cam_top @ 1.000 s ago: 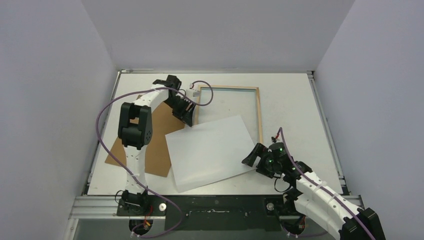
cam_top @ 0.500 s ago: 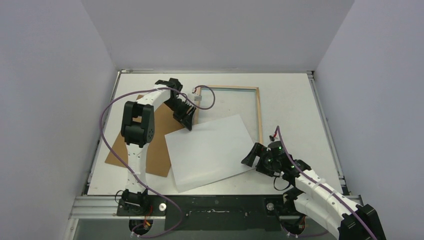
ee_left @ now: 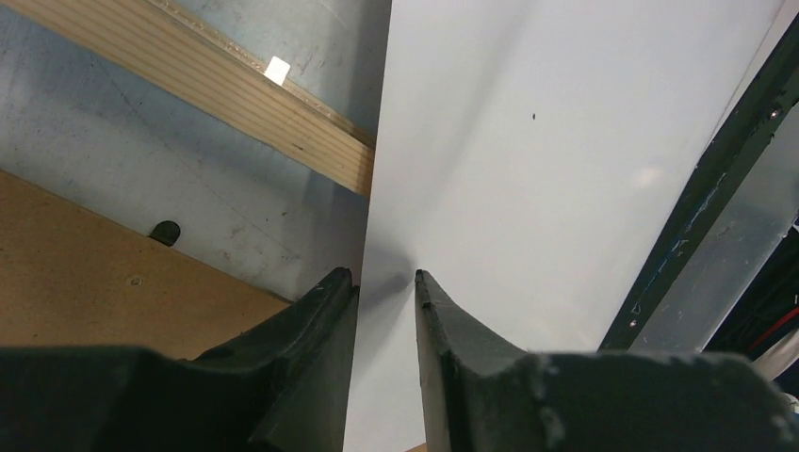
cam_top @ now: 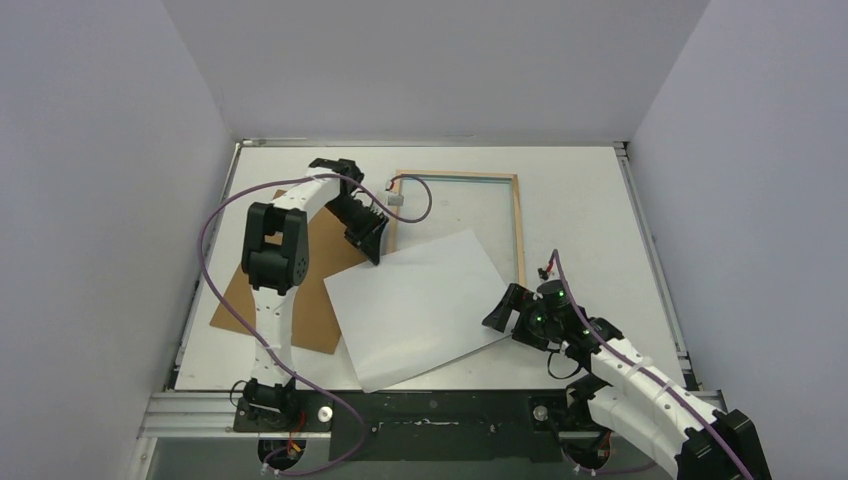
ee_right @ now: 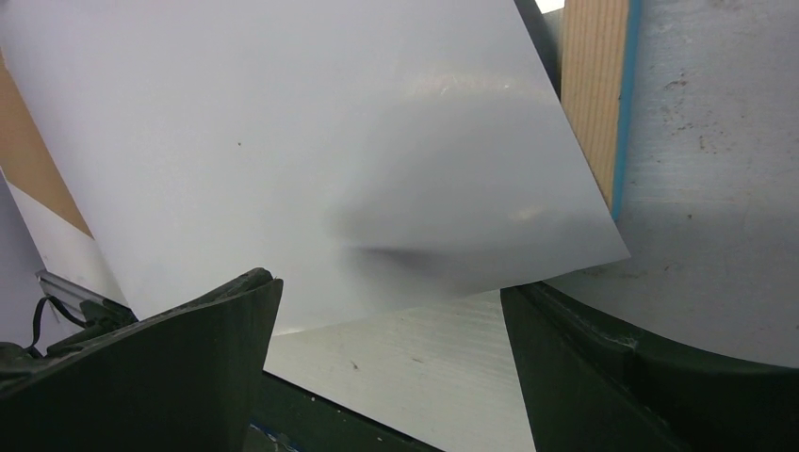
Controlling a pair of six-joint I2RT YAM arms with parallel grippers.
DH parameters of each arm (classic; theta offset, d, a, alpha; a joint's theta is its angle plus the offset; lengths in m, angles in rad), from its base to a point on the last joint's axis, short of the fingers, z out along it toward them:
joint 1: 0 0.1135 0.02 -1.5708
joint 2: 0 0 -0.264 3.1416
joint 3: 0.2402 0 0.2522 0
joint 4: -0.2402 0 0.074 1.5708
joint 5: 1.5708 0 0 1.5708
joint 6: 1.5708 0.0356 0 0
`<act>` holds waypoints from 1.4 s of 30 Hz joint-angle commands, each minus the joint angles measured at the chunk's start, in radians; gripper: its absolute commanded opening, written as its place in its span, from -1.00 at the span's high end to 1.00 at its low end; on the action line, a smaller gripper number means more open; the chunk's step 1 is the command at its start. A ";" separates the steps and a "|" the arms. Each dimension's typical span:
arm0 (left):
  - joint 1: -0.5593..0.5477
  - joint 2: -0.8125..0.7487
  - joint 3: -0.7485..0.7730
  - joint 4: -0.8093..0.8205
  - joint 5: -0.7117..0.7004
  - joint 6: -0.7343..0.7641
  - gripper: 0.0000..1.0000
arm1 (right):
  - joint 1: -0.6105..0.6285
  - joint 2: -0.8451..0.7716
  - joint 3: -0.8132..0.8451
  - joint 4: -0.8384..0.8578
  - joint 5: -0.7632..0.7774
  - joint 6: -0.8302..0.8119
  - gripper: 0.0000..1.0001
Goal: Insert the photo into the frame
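Top external view: photo [cam_top: 415,305] lying white side up, tilted on desk [cam_top: 600,200], far part overlapping near part of frame [cam_top: 518,225], left edge over brown board [cam_top: 305,325]. Left hand [cam_top: 374,256] at photo's far edge, left of its middle, jaws only narrowly apart, astride photo's edge, one fingertip [ee_left: 424,287] on paper. Right hand [cam_top: 503,308] spread wide just beside near-right corner, holding nothing.

No readable text, labels or numbers
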 commanded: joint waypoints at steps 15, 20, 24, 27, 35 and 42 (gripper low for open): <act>0.015 -0.257 -0.078 0.071 0.055 -0.214 1.00 | -0.006 -0.013 0.073 0.072 -0.046 -0.042 -0.79; 0.078 -0.295 -0.072 0.167 0.076 -0.407 1.00 | -0.015 -0.010 0.111 0.077 -0.048 -0.049 -0.80; 0.143 -0.364 -0.148 0.382 0.064 -0.630 1.00 | -0.019 0.008 0.131 0.099 -0.056 -0.041 -0.79; 0.181 -0.383 -0.211 0.473 0.062 -0.753 1.00 | -0.022 0.020 0.142 0.113 -0.064 -0.031 -0.80; 0.236 -0.491 -0.481 0.746 -0.005 -0.987 1.00 | -0.024 0.059 0.156 0.184 -0.089 -0.009 -0.80; 0.339 -0.567 -0.624 0.909 -0.034 -1.161 1.00 | -0.021 0.117 0.170 0.274 -0.128 0.005 -0.80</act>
